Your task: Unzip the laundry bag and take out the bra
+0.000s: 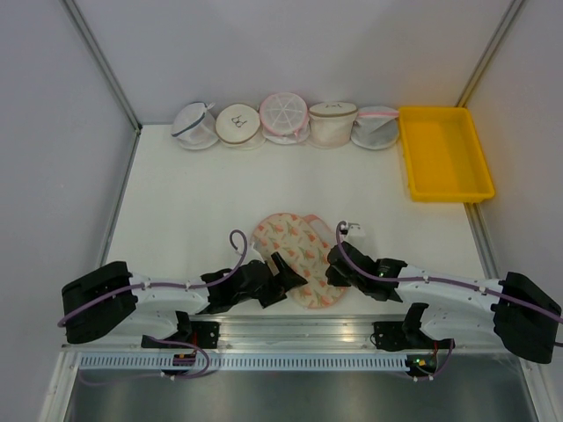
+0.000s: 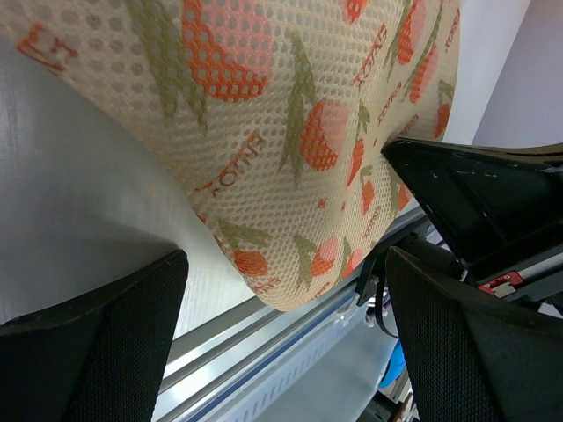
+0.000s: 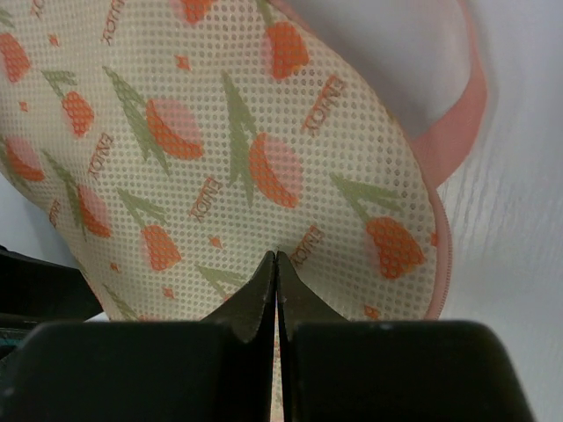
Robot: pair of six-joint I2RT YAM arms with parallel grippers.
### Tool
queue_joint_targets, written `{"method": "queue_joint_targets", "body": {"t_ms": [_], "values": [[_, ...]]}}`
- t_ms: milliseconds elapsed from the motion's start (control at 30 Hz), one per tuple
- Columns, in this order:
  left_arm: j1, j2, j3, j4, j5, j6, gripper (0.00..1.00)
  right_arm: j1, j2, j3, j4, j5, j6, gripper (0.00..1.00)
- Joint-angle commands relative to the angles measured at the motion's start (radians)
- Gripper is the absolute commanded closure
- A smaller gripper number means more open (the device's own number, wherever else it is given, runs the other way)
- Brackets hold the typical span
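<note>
Top external: left gripper (image 1: 288, 274) spread, right gripper (image 1: 337, 264) closed, flanking laundry bag (image 1: 295, 236) (contents hidden).

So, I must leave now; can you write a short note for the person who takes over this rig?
Left end effector: open, fingers on either side of the laundry bag near its edge, not gripping.
Right end effector: shut, above the bag, not holding its fabric.
Laundry bag: on the table, between both end effectors. Bra: not in view.
Done: no grasp on the bag yet.
To do: no opening shows yet, so unzip, then take out the bra.
</note>
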Motion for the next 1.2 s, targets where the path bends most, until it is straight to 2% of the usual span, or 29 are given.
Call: {"method": "queue_joint_targets", "body": {"t_ms": [0,200,400,433,500,533,667,700,733,767,900,933,1000,1033,1167], "values": [[-0.006,0.028,-0.020,0.031,-0.046,-0.035,0.03,-0.006,0.035,-0.008,0.105,-0.042,0.022,1.00],[-0.006,0.058,-0.017,0.060,-0.067,-0.021,0.06,-0.004,0.034,-0.017,0.120,-0.047,0.011,1.00],[-0.006,0.094,-0.024,0.152,-0.080,0.006,0.23,-0.004,0.024,-0.023,0.114,-0.050,0.008,1.00],[-0.006,0.098,-0.032,0.175,-0.077,0.011,0.31,-0.006,0.024,-0.025,0.116,-0.050,0.008,0.99],[-0.006,0.104,-0.041,0.253,-0.070,0.011,0.41,-0.006,0.024,-0.025,0.116,-0.051,0.009,0.99],[-0.006,0.109,-0.044,0.272,-0.064,0.014,0.50,-0.006,0.024,-0.023,0.116,-0.050,0.006,1.00],[-0.006,0.106,-0.026,0.300,-0.060,0.040,0.69,-0.006,0.030,-0.017,0.120,-0.057,-0.001,1.00],[-0.006,0.098,-0.023,0.301,-0.060,0.045,0.85,-0.004,0.029,-0.016,0.126,-0.059,-0.006,1.00],[-0.006,0.098,-0.021,0.296,-0.063,0.043,0.94,-0.006,0.024,-0.016,0.132,-0.064,-0.010,1.00],[-0.006,0.088,-0.021,0.292,-0.067,0.042,0.98,-0.006,0.011,-0.017,0.146,-0.088,-0.020,1.00],[-0.006,0.054,-0.027,0.255,-0.103,0.001,0.98,-0.006,-0.109,-0.058,0.305,-0.186,-0.086,1.00],[-0.006,0.043,-0.024,0.199,-0.112,-0.022,0.98,-0.006,-0.138,-0.071,0.333,-0.194,-0.093,0.99],[-0.006,-0.001,-0.012,0.148,-0.142,-0.072,0.98,-0.004,-0.198,-0.060,0.318,-0.192,-0.129,0.98],[-0.006,-0.017,-0.006,0.123,-0.152,-0.081,0.98,-0.006,-0.207,-0.031,0.257,-0.194,-0.142,0.93],[-0.006,-0.118,0.051,-0.025,-0.219,-0.105,0.98,0.005,-0.218,0.024,0.142,-0.183,-0.187,0.81]]}}
